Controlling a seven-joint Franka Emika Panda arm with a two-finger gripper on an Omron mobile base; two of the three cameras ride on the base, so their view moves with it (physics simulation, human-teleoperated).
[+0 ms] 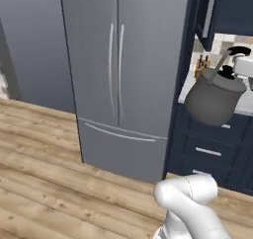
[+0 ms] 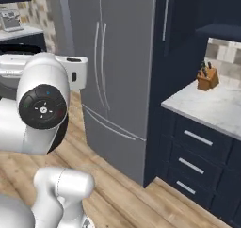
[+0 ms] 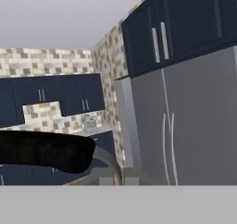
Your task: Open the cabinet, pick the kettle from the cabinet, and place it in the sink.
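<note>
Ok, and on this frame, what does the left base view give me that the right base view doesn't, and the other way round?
Left base view: the kettle in the air, clear of any surface, in front of the counter edge, black handle uppermost; above it, a navy wall cabinet door with a silver bar handle.

Right base view: a broad stretch of white marble countertop, and a small silver appliance on a far counter at the top left.

Both: the grey double-door fridge, the knife block and the navy drawers.
</note>
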